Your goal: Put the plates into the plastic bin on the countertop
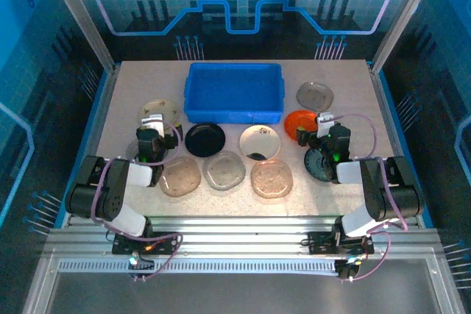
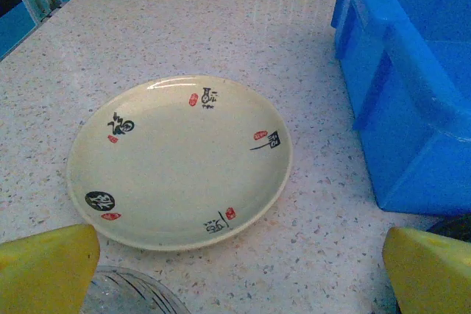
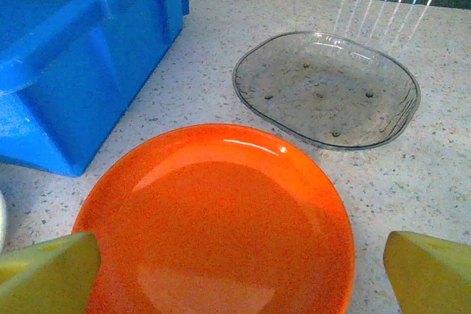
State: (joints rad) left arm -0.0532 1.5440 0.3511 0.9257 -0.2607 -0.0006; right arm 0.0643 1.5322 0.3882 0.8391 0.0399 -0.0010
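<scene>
The blue plastic bin point(image 1: 234, 92) stands empty at the back middle of the countertop point(image 1: 346, 79). Plates lie around it. A cream plate with small marks point(image 2: 180, 159) lies just ahead of my left gripper point(image 2: 239, 277), which is open with nothing between its yellow fingertips point(image 2: 48, 270). An orange plate point(image 3: 221, 218) lies under and ahead of my right gripper point(image 3: 239, 277), also open and empty. Beyond it sits a grey clear plate point(image 3: 327, 90). In the top view a black plate point(image 1: 204, 139), a cream plate point(image 1: 260, 142) and three translucent plates point(image 1: 224, 170), two brownish and one grey, lie between the arms.
The bin's wall point(image 2: 412, 86) rises right of the left gripper point(image 1: 153, 129) and the bin's wall point(image 3: 81, 56) rises left of the right gripper point(image 1: 327, 126). A clear plate point(image 2: 129, 292) lies under the left gripper, a dark one point(image 1: 320, 163) under the right arm. A metal frame edges the counter.
</scene>
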